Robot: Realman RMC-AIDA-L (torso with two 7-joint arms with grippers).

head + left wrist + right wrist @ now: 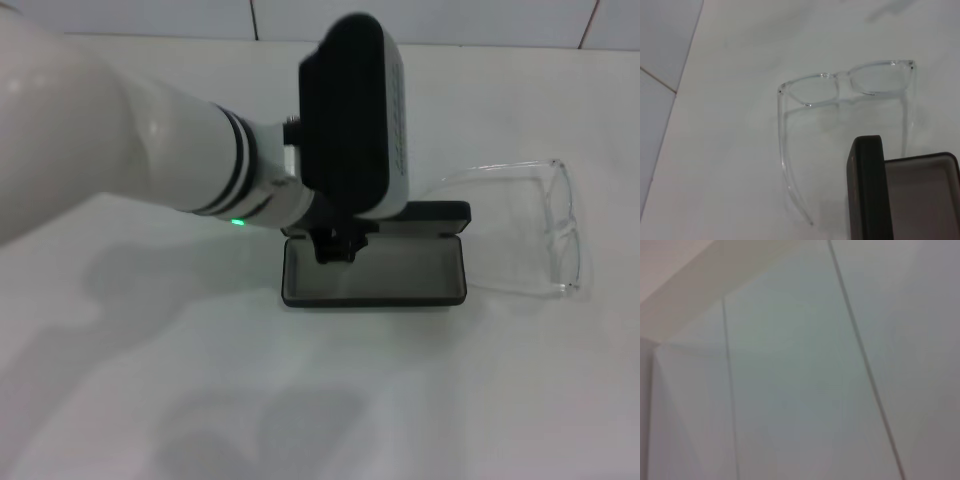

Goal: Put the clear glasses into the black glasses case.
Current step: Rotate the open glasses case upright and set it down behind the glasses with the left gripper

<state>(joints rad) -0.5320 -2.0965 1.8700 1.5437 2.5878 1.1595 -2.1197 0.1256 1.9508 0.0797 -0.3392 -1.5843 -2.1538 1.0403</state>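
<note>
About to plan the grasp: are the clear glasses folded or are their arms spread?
Spread. The clear glasses lie on the table with both arms extended back toward the open black glasses case, outside it.

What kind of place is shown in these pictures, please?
Probably a test bench in a lab or workshop, though nothing settles it: a plain white table against a white tiled wall, holding only an open black glasses case and clear glasses, with the left gripper over the case.

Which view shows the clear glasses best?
The left wrist view: the glasses fill it, frame and both arms visible, lying unfolded beside the open case. The head view shows them fainter, at the case's right. The right wrist view shows none.
</note>
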